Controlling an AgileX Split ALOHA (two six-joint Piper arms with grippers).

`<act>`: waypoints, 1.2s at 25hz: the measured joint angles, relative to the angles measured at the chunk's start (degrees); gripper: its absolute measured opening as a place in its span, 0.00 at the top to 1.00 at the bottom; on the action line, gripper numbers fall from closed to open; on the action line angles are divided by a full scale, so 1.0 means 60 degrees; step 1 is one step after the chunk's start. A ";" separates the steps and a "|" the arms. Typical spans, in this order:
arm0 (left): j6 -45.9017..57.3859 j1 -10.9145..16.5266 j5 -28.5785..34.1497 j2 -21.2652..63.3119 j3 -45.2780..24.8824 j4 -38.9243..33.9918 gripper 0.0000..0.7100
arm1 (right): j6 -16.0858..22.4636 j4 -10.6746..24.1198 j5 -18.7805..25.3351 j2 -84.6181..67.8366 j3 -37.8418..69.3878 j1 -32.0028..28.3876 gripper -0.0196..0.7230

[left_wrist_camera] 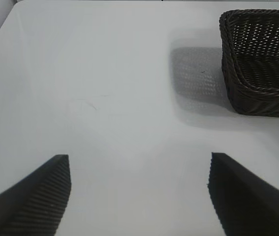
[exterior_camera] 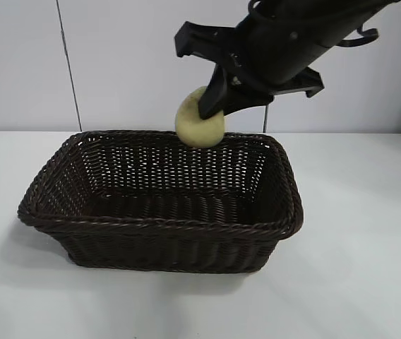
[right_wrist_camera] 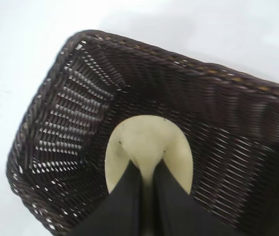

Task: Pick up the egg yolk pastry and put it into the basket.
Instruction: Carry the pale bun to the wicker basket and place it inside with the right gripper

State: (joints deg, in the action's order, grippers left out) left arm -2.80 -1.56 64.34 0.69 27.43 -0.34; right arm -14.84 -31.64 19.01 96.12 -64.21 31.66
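R arm comes in from upper right of the exterior view, forearm slanting down and toward the left, wrist pitched so the right end effector points down over the basket. Its fingers are pinched nearly together, clamped on the egg yolk pastry, with only a thin slit between them in the R wrist view. The pastry sits right at the fingertips, most of its pale yellow dome sticking out below and past them, tilted on its side; small dark specks show on its surface. It hangs in the air, not touching the wicker.

Basket is directly beneath the right end effector: in the R wrist view the pastry is framed by the basket's woven floor and flared walls, w/ braided rim around. In the exterior view the pastry is level w/ or just above the far rim, toward the far side of the basket's opening.

L arm is parked off to the side: left end effector hovers over bare white worktop, fingers spread wide w/ nothing between them. One corner of the basket shows well ahead of it and off to one side, w/ its shadow on the worktop.
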 joint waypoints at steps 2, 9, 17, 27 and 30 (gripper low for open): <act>0.0000 0.0000 0.0000 0.0000 0.0000 0.0000 0.21 | 0.0000 -0.0076 -0.0316 0.0352 0.0000 0.0262 0.94; 0.0000 0.0000 0.0000 0.0000 0.0000 0.0000 0.21 | 0.0000 -0.0197 -0.1287 0.1828 0.0000 0.0410 0.94; 0.0000 0.0000 0.0000 0.0000 0.0000 0.0000 0.21 | 0.0010 -0.0300 -0.1625 0.2413 0.0000 0.0410 0.76; 0.0000 0.0000 0.0000 0.0000 0.0000 0.0000 0.21 | 0.0079 -0.0303 -0.0282 0.0529 -0.0274 0.0255 0.37; 0.0000 0.0000 0.0000 0.0000 0.0000 0.0000 0.21 | 0.0250 -0.0246 0.1268 0.0212 -0.0982 -0.0068 0.37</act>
State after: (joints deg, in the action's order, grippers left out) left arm -2.80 -1.56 64.34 0.69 27.43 -0.34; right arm -13.34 -33.12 26.62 97.39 -70.10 31.26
